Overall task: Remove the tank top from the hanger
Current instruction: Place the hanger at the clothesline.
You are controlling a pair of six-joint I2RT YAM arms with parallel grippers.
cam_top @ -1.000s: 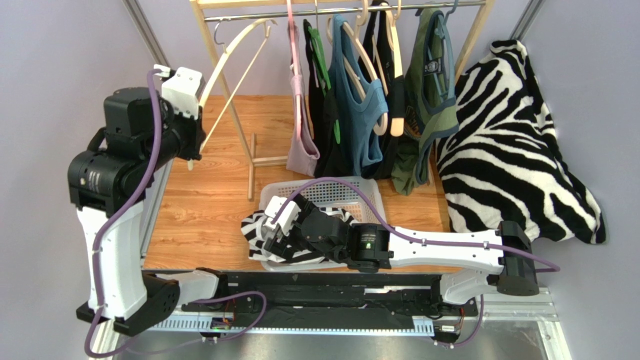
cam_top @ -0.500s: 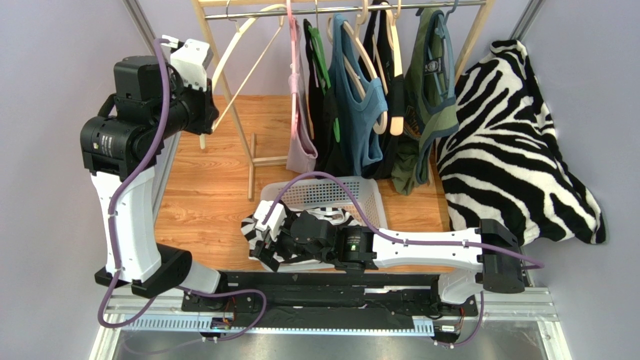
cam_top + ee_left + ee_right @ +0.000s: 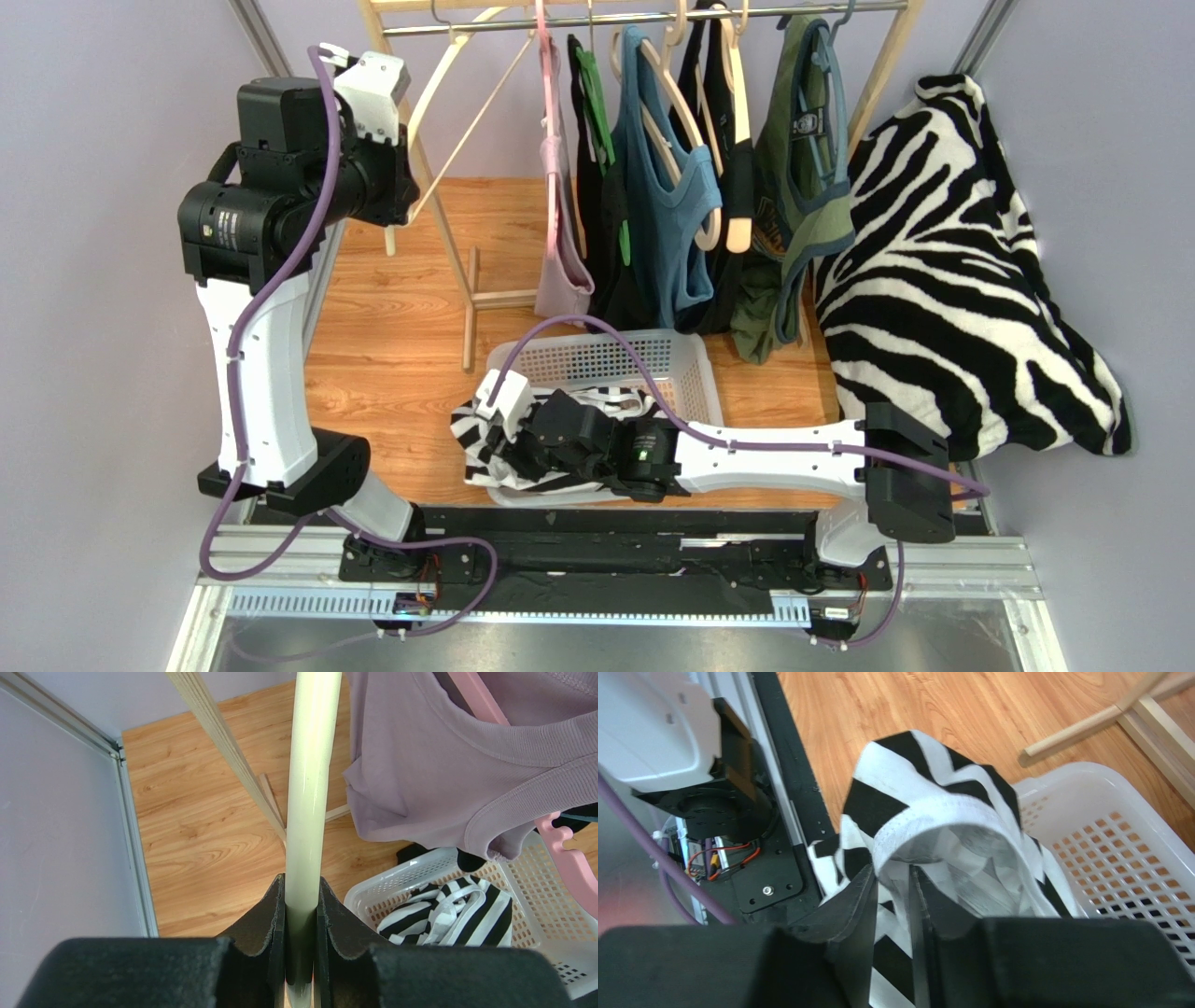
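Pinching the bare cream hanger (image 3: 309, 812) tight in the left fingers (image 3: 270, 924) up by the rail (image 3: 631, 18) to keep it clear, and clamping the striped tank top (image 3: 927, 805) by its hem in the right fingers (image 3: 854, 906) over the basket (image 3: 1088, 773) corner, probably for dropping in.

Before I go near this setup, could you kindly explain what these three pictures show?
These are two robot arms bolted at the near edge of a wooden table. The wide picture comes from a fixed camera above and behind them; the close-ups come from wrist cameras. On the table stand a clothes rack hung with tank tops and a white basket, with a zebra-print cloth at the right. The left gripper is shut on a bare cream hanger. The right gripper is shut on a striped tank top draped over the basket's rim.
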